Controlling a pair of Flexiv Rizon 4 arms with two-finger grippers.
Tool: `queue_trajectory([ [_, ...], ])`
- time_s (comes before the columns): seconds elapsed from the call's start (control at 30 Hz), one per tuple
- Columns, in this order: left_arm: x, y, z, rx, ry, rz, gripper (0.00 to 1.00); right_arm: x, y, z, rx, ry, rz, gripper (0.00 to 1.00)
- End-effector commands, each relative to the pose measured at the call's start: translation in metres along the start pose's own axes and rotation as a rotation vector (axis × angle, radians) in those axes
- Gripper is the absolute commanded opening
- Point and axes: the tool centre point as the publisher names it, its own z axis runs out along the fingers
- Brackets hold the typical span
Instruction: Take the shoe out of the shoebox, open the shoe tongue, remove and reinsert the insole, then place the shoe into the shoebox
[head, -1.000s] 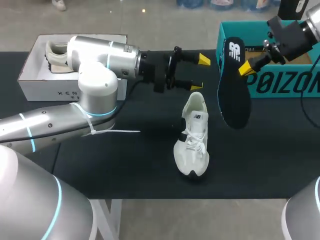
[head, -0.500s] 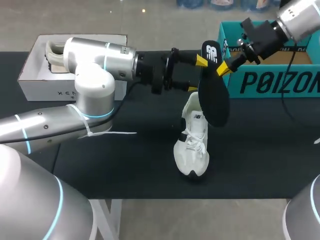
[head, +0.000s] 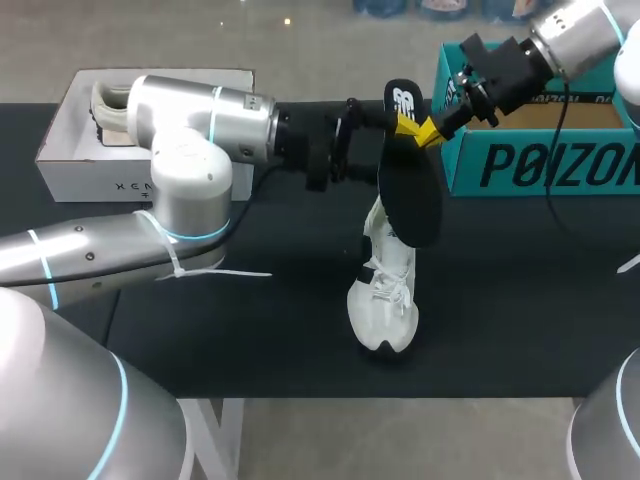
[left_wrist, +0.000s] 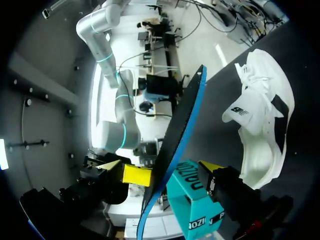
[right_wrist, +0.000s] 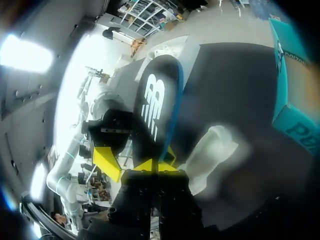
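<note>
A black insole (head: 408, 190) hangs tilted above the heel of the white shoe (head: 385, 290), which lies on the black table. My right gripper (head: 428, 133) is shut on the insole's upper end; in the right wrist view its yellow tips (right_wrist: 155, 165) pinch the insole (right_wrist: 155, 102). My left gripper (head: 392, 148) stands open around the insole. In the left wrist view the insole (left_wrist: 175, 140) runs edge-on between the left gripper (left_wrist: 172, 171) fingers, with a gap on each side. The teal shoebox (head: 540, 165) stands at the back right.
A white box (head: 70, 160) holding another shoe sits at the back left, behind my left arm. A white cable tie sticks out from the left arm over the table. The teal shoebox (left_wrist: 192, 205) shows just past the left fingers.
My right arm has carried the insole leftward from in front of the teal shoebox to between the left gripper's open fingers, above the shoe's heel. The left arm has hardly moved.
</note>
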Motion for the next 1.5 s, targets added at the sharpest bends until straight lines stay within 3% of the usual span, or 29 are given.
queue_trajectory([
  [0.03,0.0,-0.004,-0.001,-0.012,0.003,0.005,1.0,-0.001,0.006,-0.001,0.004,-0.003,0.003,0.0],
  [0.17,0.0,-0.006,-0.003,-0.021,-0.001,0.009,1.0,-0.003,0.008,-0.003,-0.004,-0.001,0.013,0.0],
  [0.2,0.0,-0.007,-0.003,-0.021,-0.003,0.011,0.93,-0.004,0.009,-0.003,-0.006,-0.001,0.014,0.0],
  [0.23,0.0,-0.008,-0.003,-0.021,-0.003,0.012,0.62,-0.004,0.009,-0.004,-0.01,0.002,0.017,0.0],
  [0.27,-0.001,-0.009,-0.003,-0.021,-0.003,0.014,0.47,-0.004,0.009,-0.004,-0.012,0.003,0.018,0.0],
  [0.33,-0.001,-0.01,-0.004,-0.02,-0.003,0.018,0.33,-0.003,0.009,-0.003,-0.013,0.003,0.02,0.0],
  [0.4,-0.001,-0.011,-0.004,-0.022,-0.002,0.022,0.0,-0.003,0.009,-0.002,-0.016,0.008,0.021,0.0],
  [0.73,-0.001,-0.013,-0.003,-0.012,-0.006,0.041,0.0,0.002,0.008,0.004,-0.02,0.031,0.02,0.0],
  [1.0,0.001,-0.014,-0.007,-0.02,-0.011,0.046,0.0,0.003,0.006,0.003,-0.012,-0.01,0.025,0.0],
  [1.03,0.001,-0.014,-0.008,-0.022,-0.011,0.045,0.0,0.003,0.004,0.002,-0.013,-0.019,0.028,0.3],
  [1.07,0.002,-0.014,-0.009,-0.023,-0.01,0.044,0.0,0.003,0.002,0.0,-0.01,-0.035,0.035,1.0],
  [1.23,0.009,-0.013,-0.013,-0.024,0.004,0.028,0.0,0.01,-0.014,-0.023,-0.011,-0.17,-0.001,1.0],
  [1.5,0.019,-0.007,-0.017,0.021,0.008,-0.005,0.0,0.039,-0.044,-0.07,0.015,-0.394,-0.117,1.0],
])
